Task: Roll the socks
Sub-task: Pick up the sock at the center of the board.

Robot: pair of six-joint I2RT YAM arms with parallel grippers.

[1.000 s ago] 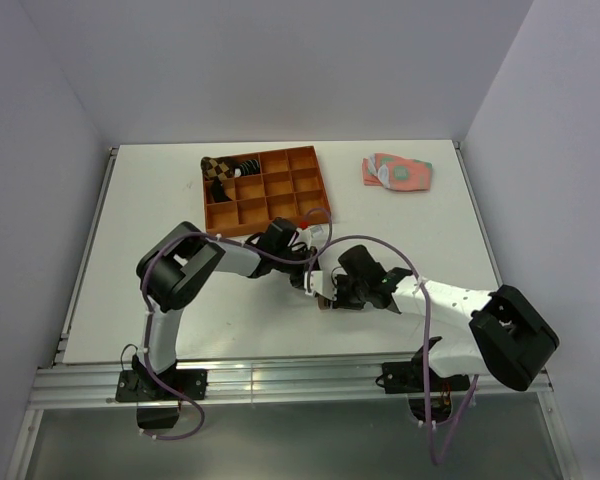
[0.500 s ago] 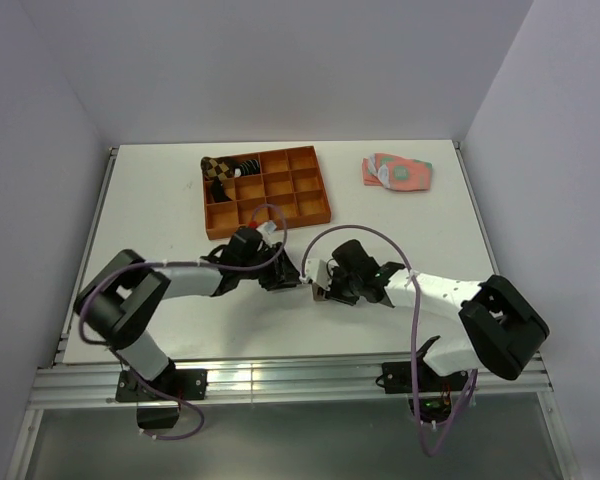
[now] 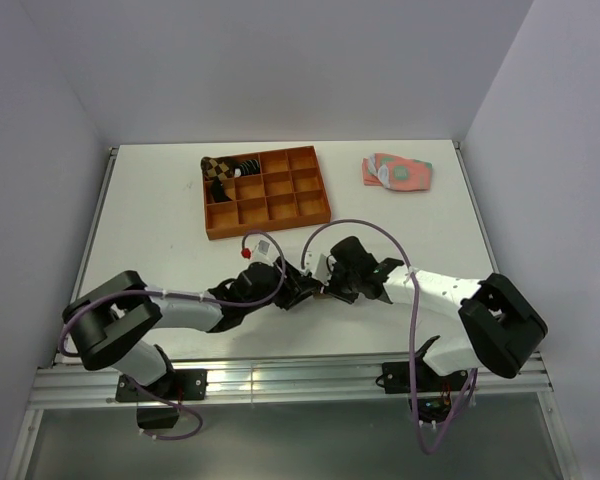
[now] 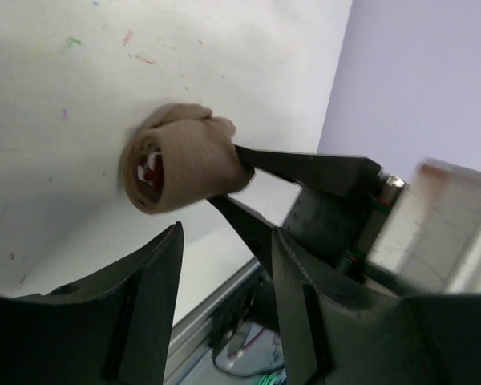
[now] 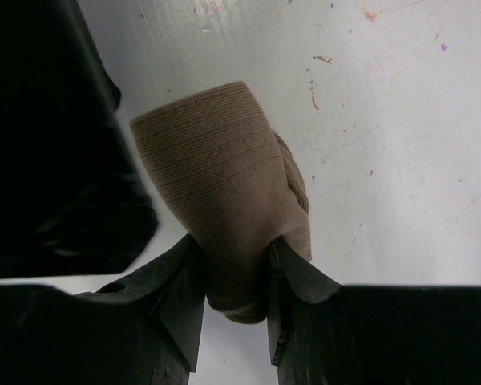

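The tan-brown sock [image 5: 224, 176] is wound into a tight roll, with maroon and white showing at its open end in the left wrist view [image 4: 180, 156]. My right gripper [image 5: 234, 257] is shut on the roll and holds it at the white table, near the front middle [image 3: 329, 286]. My left gripper [image 4: 226, 241] is open and empty, its fingers pointing at the roll from a short way off [image 3: 302, 291]. The black sock with thin white stripes [image 3: 245, 165] lies in the tray's back row, second cell from the left.
An orange compartment tray [image 3: 280, 208] stands at the back centre, with a brown checkered rolled sock [image 3: 216, 168] in its back-left cell. Flat pink-and-green socks [image 3: 397, 172] lie at the back right. The left gripper's dark body [image 5: 56, 160] sits close beside the roll.
My left arm has lifted and turned, and its gripper now faces the roll. My right gripper has shifted slightly back-left, still holding the roll.
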